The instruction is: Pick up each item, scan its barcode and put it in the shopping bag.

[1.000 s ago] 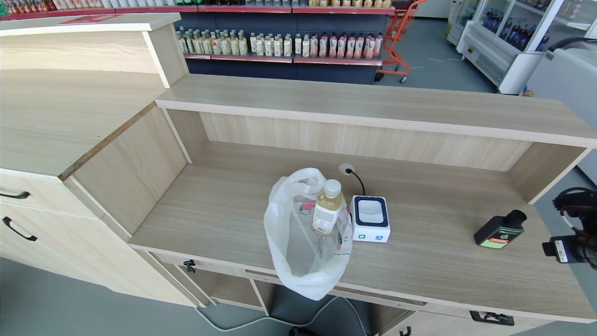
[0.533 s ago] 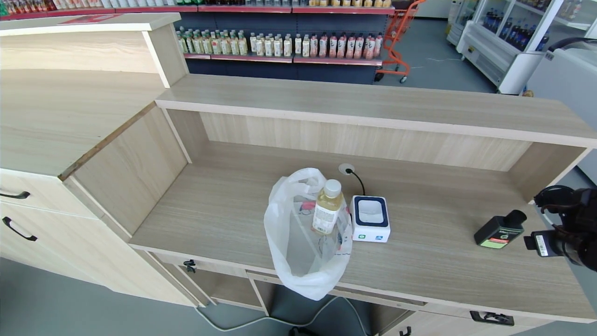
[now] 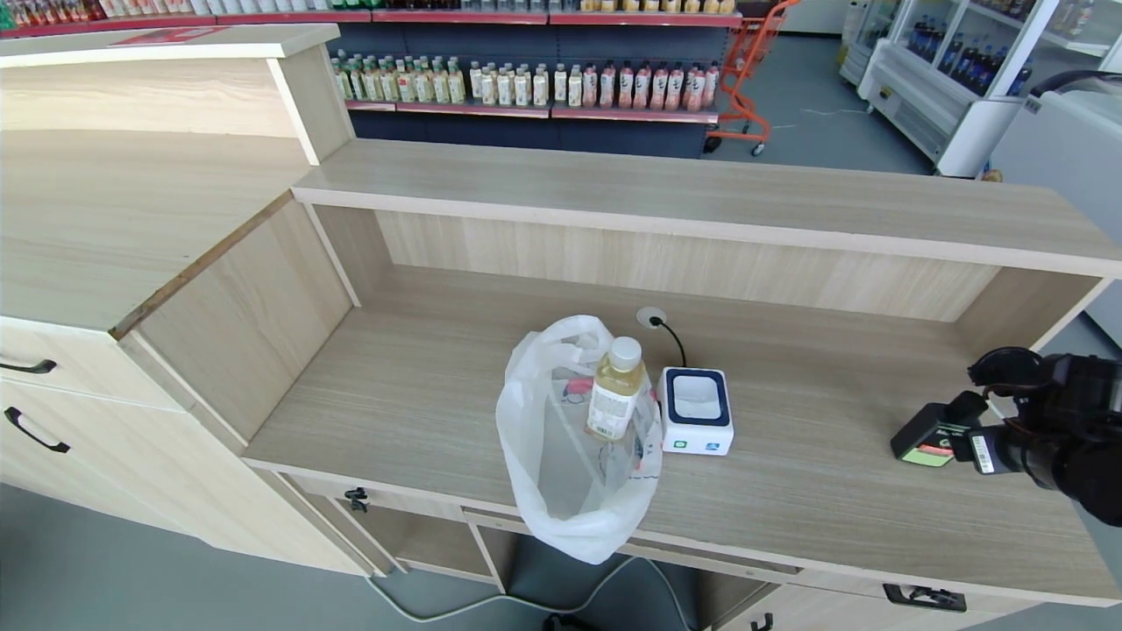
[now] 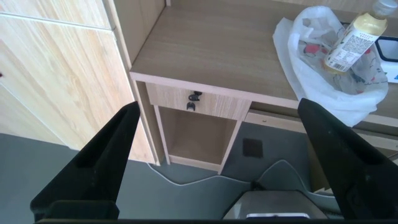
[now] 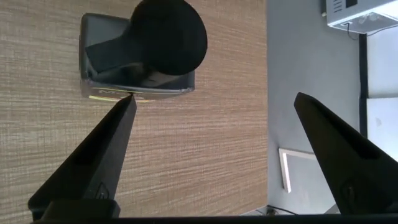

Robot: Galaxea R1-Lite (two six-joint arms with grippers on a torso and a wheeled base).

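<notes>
In the right wrist view, the spread fingers of the right gripper (image 5: 214,99) run off the picture's edge. The broad cap of the dark bottle (image 5: 140,59) hides much of its body. In the head view, that gripper covers the bottle's near side at the right end of the counter (image 3: 789,491). The lower part of the pale drink bottle (image 3: 615,390) shows clear against the cloudy plastic of the shopping bag (image 3: 543,456). A red-and-white item inside cannot be identified. Label print is too small to read.
</notes>
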